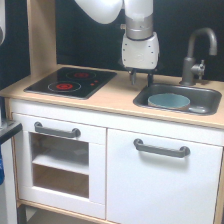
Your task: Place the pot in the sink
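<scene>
- White and glossy, the toy kitchen cabinet [75,165] fills the lower frame, with a light wood countertop [117,97] running across its top and two grey bar handles on its front: one on the windowed oven door [59,165] towards the exterior view's left, one on the plain cupboard door [162,180] towards the right.
- Dark, near-black wall [90,45] stands behind the counter, and a light wood upright panel [41,35] rises at the counter's back left corner.
- White smooth-shelled robot arm [137,15] comes down from the top of the frame, its silver-grey wrist band vertical and its rounded white head pointing straight down above the counter, just behind the sink's back left corner.
- Black flat rectangular hob with red rings [72,81] lies on the countertop towards the exterior view's left, well apart from the sink.
- Dark grey rectangular metal sink with rounded corners [210,97] is sunk into the countertop towards the right; a dark grey curved tap [196,55] stands behind it.
- Small round light blue pot [169,101] sits inside the sink basin, upright, near its left half, apart from the gripper.
- Short dark two-fingered gripper [142,78] hangs below the head, its fingers slightly spread with a gap between them, gripping nothing, tips just above the counter beside the sink's rim.
</scene>
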Motion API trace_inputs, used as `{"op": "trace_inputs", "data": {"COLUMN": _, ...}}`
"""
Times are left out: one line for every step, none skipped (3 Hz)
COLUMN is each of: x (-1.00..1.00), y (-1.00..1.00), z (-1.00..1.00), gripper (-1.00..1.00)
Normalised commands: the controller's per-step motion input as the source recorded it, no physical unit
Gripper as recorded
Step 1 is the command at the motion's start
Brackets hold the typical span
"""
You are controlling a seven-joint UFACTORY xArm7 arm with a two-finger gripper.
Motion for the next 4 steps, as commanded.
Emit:
{"op": "trace_inputs", "data": {"x": -0.33, "y": -0.04, "z": 0.5, "gripper": 1.0}}
{"op": "trace_inputs", "data": {"x": -0.34, "y": -0.06, "z": 0.46, "gripper": 1.0}}
{"op": "trace_inputs", "data": {"x": -0.3, "y": -0.06, "z": 0.31, "gripper": 1.0}}
{"op": "trace_inputs", "data": {"x": -0.31, "y": -0.08, "z": 0.31, "gripper": 1.0}}
